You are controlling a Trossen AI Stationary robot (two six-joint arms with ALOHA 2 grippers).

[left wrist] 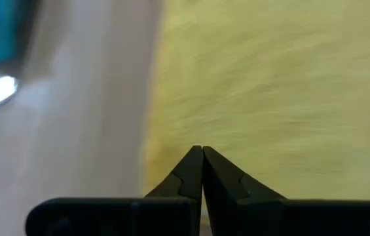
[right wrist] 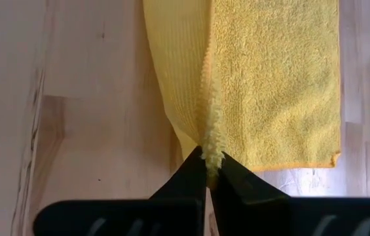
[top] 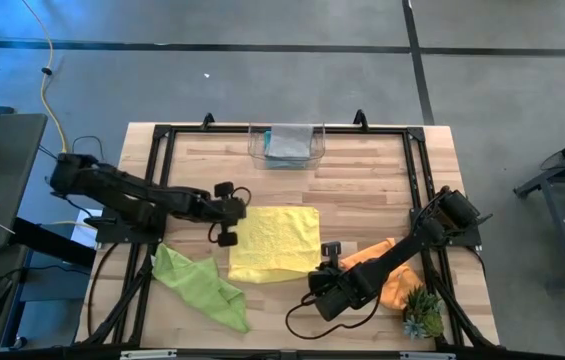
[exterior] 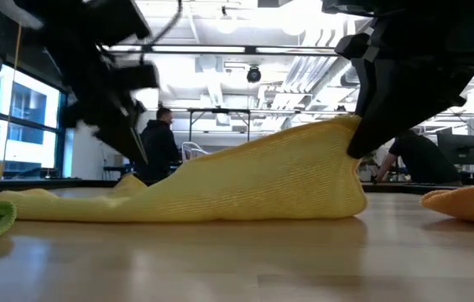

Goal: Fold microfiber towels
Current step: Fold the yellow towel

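The yellow towel (top: 274, 243) lies near the middle of the wooden table (top: 362, 190), mostly flat. Its near right corner is raised off the surface. The right gripper (right wrist: 209, 172) has its fingers pressed together on that corner, pinching a fold of the yellow cloth between the tips; the low view shows the towel rising in a slope to this grip. The left gripper (left wrist: 202, 152) sits at the towel's left edge with its fingers closed tip to tip; no cloth is caught between them.

The lime green towel (top: 200, 284) lies crumpled at the near left of the table. The orange towel (top: 394, 283) lies at the near right, partly under the right arm, just beside a small spiky plant (top: 423, 314). A clear bin (top: 286, 146) at the far edge holds grey and teal cloth.
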